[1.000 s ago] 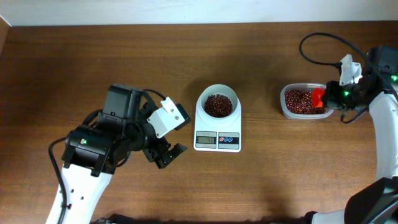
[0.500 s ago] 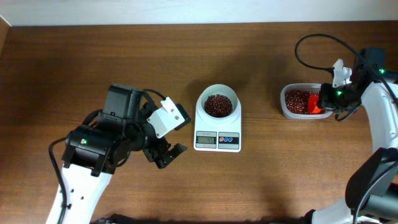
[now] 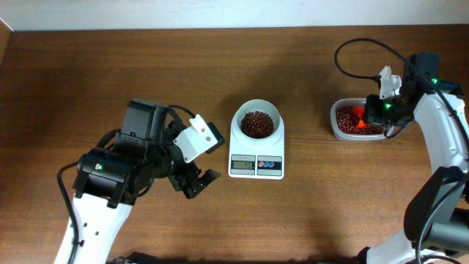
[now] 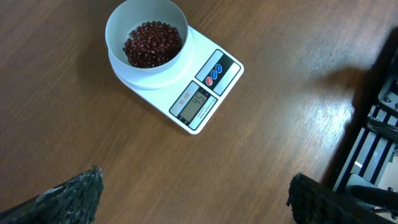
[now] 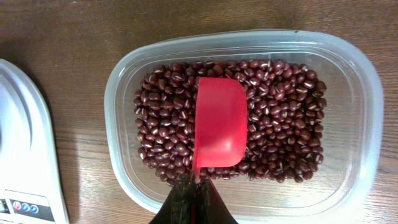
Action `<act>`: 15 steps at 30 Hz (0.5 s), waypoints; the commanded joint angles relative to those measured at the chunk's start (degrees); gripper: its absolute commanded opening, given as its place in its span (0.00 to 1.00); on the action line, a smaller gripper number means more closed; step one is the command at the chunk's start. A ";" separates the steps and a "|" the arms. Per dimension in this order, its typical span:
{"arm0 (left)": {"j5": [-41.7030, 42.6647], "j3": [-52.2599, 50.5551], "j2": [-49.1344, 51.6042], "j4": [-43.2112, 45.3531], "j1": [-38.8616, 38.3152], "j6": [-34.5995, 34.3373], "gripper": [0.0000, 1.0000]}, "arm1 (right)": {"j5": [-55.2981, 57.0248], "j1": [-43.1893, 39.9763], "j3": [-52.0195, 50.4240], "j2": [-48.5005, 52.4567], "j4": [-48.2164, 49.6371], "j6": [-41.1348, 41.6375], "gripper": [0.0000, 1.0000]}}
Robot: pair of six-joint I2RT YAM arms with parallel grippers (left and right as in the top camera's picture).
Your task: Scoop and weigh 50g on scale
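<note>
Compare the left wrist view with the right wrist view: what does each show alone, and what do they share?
Left wrist only: the whole scale, its display, the white bowl holding red beans, and the left claw standing wide open above the table. Right wrist only: the clear tub of beans and the red scoop over them, its handle clamped in the shut right claw. Both: the wooden table, red beans, and the scale, though the right wrist view catches just its edge.
</note>
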 commanded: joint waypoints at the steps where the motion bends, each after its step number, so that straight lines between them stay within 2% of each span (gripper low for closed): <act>1: 0.83 0.94 0.02 0.09 0.28 0.87 0.99 | -2.14 0.13 -0.66 1.01 0.11 0.83 0.04; 8: 0.83 0.94 0.02 0.09 0.28 0.87 0.99 | -5.35 -0.81 -0.70 3.10 0.35 0.85 0.04; 15: 0.83 0.94 0.02 0.09 0.28 0.87 0.99 | -20.22 -10.27 -0.70 3.10 -0.55 0.09 0.04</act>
